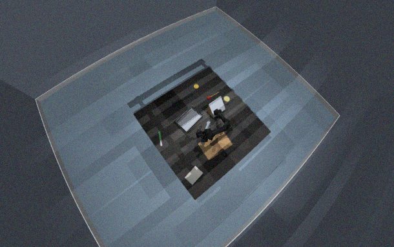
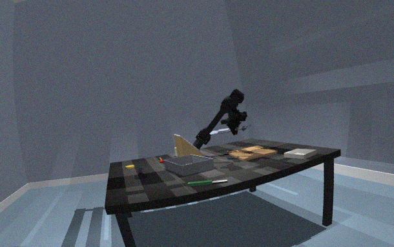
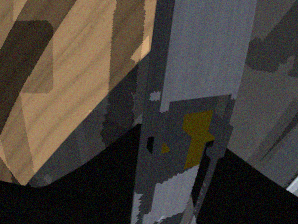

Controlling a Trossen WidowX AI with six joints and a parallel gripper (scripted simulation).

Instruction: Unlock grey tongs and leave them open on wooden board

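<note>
The grey tongs (image 2: 220, 131) (image 3: 207, 55) are held nearly level, well above the table; part of them shows in the top view (image 1: 207, 125). My gripper (image 2: 235, 130) (image 1: 202, 137) (image 3: 168, 137) is shut on them, with a pale length on one side and a darker end on the other. A yellow patch shows on the tongs between the fingers in the wrist view. Whether they are locked cannot be told. The wooden board (image 1: 214, 150) (image 2: 252, 153) (image 3: 75, 100) lies below and close to the gripper. The roasting tin (image 1: 190, 119) (image 2: 200, 167) stands without the tongs across it.
A pale box (image 1: 194, 176) (image 2: 300, 154) lies beyond the board. A wooden wedge-shaped stand (image 2: 185, 147) (image 1: 217, 105) is near the arm's base. A green-handled tool (image 1: 159, 136) (image 2: 201, 183) lies at the table edge. A yellow disc (image 1: 196, 86) (image 2: 130, 167) and a red-tipped stick (image 1: 208, 97) (image 2: 161, 161) lie beyond the tin.
</note>
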